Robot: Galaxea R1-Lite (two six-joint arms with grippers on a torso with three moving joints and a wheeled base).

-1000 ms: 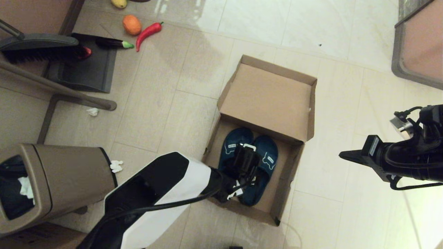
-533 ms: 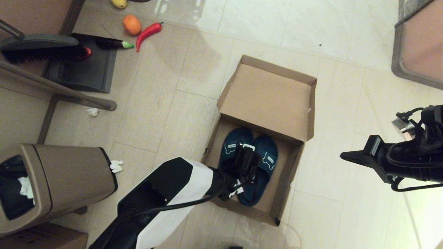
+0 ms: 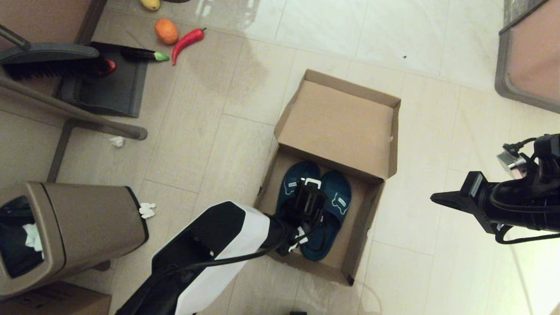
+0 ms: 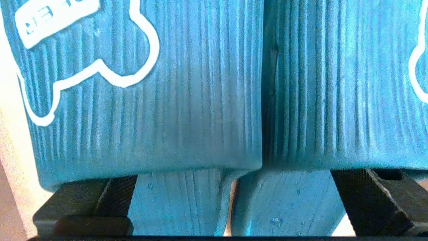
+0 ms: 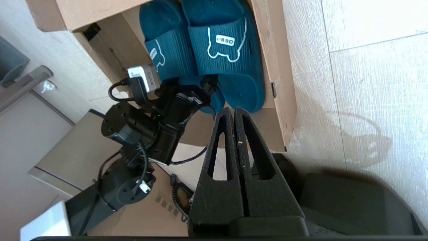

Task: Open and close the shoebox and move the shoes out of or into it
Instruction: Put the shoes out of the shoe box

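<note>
Head view: the shoebox (image 3: pixel 350 118) lies open at frame centre with the shoes (image 3: pixel 337 205) side by side inside, long axes toward the lid; the left pincer (image 3: pixel 311 199) reaches down over their straps. Left wrist view: its fingers (image 4: pixel 361 197) stand apart under both straps. Right wrist view: the right pincer (image 5: pixel 234 115), closed and empty, hangs beside the box.
</note>
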